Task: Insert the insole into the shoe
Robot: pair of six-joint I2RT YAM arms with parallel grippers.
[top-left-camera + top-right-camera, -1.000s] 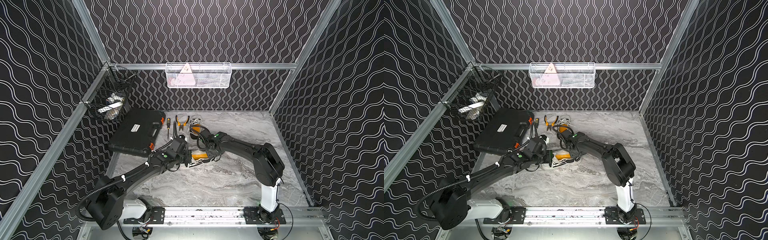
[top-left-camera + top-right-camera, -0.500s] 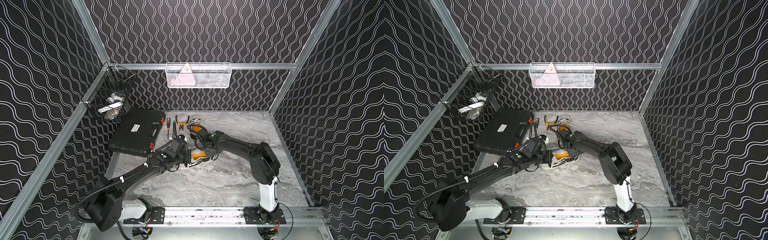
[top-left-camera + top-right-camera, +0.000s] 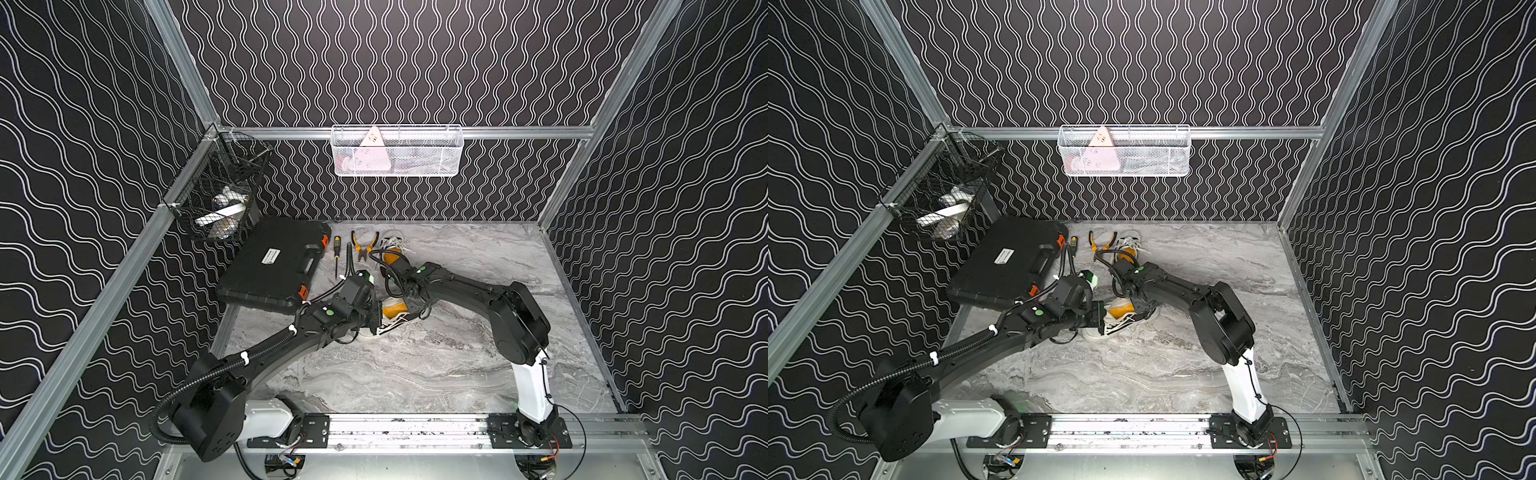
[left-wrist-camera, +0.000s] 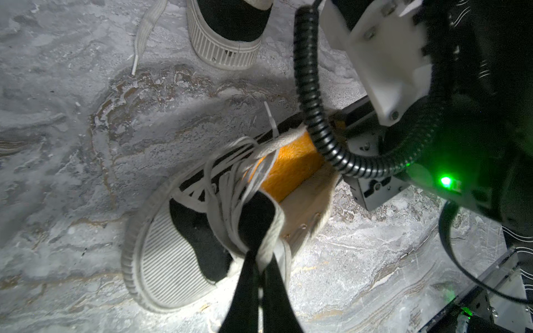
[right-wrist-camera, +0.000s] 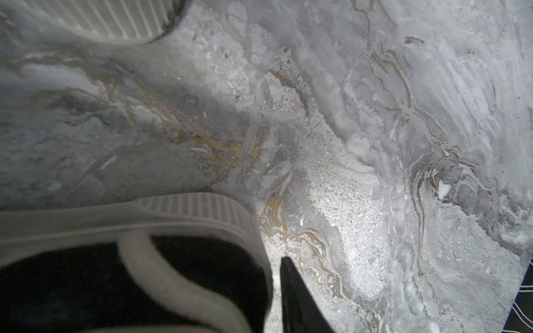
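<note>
1. The surface [image 3: 457, 365], grey and marbled, carries everything. We see no loose insole on any bare part of it.
2. The tool case [image 3: 274, 266] lies shut at the rear left, just beside the work.
3. The shoe [image 4: 173, 259], black canvas on a white rubber sole, rests on the surface to the right of the case. It sits between the two end effectors, with its laces slack and its opening spread wide. A second shoe [image 3: 392, 249] sits behind it, near but apart.
4. The insole [image 4: 288, 167] is, we judge, the orange fuzzy layer showing inside the opening, though it could be lining. If so, the feeding-in is mostly done. What remains is pressing the heel end flat and letting go. We cannot see whether the toe end is seated.
5. The left end effector [image 4: 256, 259] has its jaws together on the tongue [image 4: 256, 219], holding it up and clear of the opening.
6. The right end effector [image 3: 409, 302] sits at the heel. Its wrist view shows one finger [image 5: 291, 291] just outside the heel rubber and the other is out of sight. The jaws are apart, not clamped on the heel wall.
7. The pliers [image 3: 365, 247] and the screwdriver [image 3: 336, 253] lie near the back, playing no part.
</note>
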